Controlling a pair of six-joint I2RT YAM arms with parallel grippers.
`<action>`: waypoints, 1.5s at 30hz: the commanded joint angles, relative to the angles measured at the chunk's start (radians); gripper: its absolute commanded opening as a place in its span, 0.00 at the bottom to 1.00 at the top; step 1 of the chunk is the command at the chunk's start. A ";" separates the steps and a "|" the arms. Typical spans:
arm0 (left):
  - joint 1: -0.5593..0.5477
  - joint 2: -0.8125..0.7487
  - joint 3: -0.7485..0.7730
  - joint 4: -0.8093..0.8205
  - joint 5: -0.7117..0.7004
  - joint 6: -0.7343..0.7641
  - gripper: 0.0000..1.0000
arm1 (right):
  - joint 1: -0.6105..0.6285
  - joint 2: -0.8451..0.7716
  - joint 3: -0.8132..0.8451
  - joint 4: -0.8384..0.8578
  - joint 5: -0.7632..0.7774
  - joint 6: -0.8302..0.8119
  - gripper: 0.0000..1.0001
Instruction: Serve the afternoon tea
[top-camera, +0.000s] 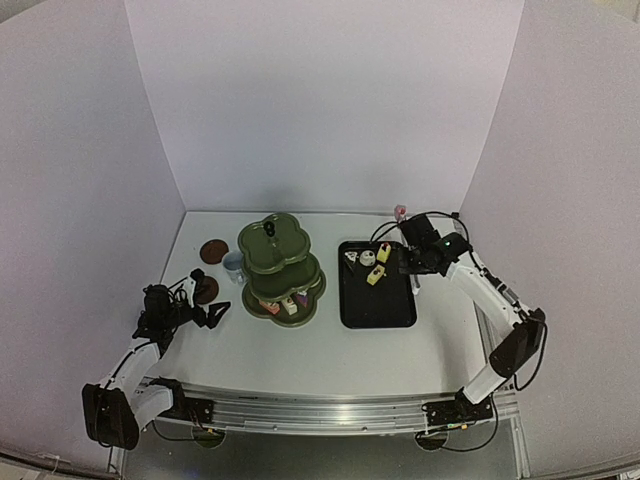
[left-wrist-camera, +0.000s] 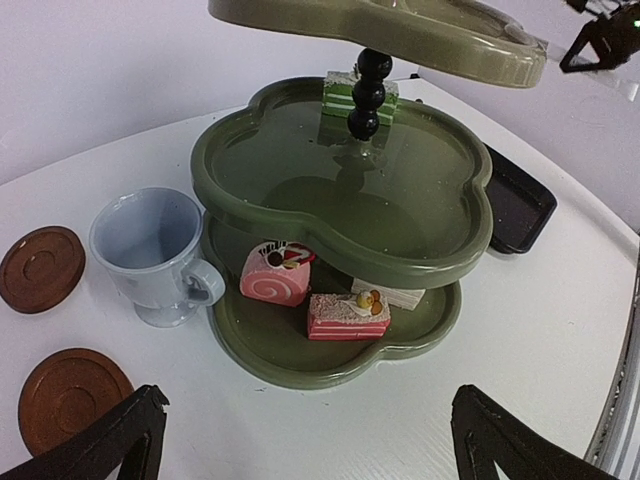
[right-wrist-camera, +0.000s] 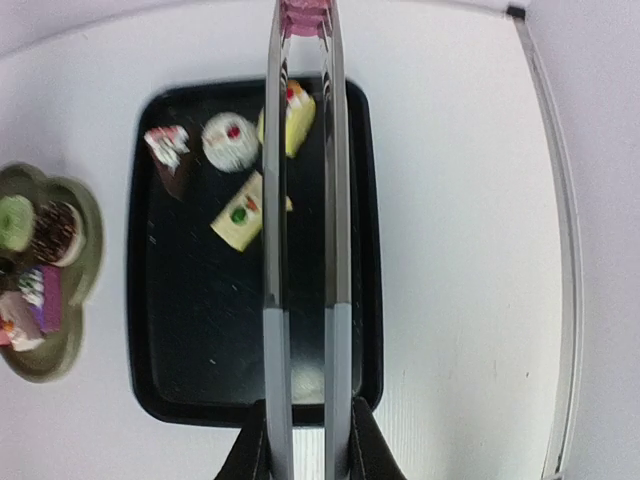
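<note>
Left gripper (left-wrist-camera: 306, 420) is seen low near the left edge of the table (top-camera: 330, 345), jaws spread wide, nothing between them; it is faced toward the olive-green stand (left-wrist-camera: 340, 210) at mid-table. Bottom tier: pink roll cake (left-wrist-camera: 277, 276), pink slice (left-wrist-camera: 347, 316), white slice (left-wrist-camera: 392, 293) partly hidden behind. Middle tier: green layered cake (left-wrist-camera: 345, 95) at the far rim. Pale blue cup (left-wrist-camera: 150, 245) is stood upright just beside the bottom tier's left lobe; far coaster (left-wrist-camera: 40, 268) and near coaster (left-wrist-camera: 72, 400) are laid bare toward the left edge.

Right gripper (right-wrist-camera: 305, 450) is pinched on the metal tongs (right-wrist-camera: 335, 200), held over the right half of the black tray (right-wrist-camera: 180, 380); tong arms close together; pink at the tips, nature not discernible. On the tray's far half: chocolate slice (right-wrist-camera: 168, 152), white round cake (right-wrist-camera: 230, 142), yellow wedge (right-wrist-camera: 298, 112), yellow bar (right-wrist-camera: 243, 212).
</note>
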 joint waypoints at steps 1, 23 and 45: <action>-0.003 0.003 0.041 0.053 -0.031 -0.061 1.00 | 0.097 -0.032 0.204 0.035 0.032 -0.138 0.00; 0.044 -0.088 0.038 -0.074 -0.301 -0.363 1.00 | 0.575 0.202 0.370 0.185 -0.388 -0.499 0.00; 0.052 -0.177 -0.007 -0.115 -0.322 -0.397 1.00 | 0.560 0.321 0.373 0.005 -0.089 -0.407 0.00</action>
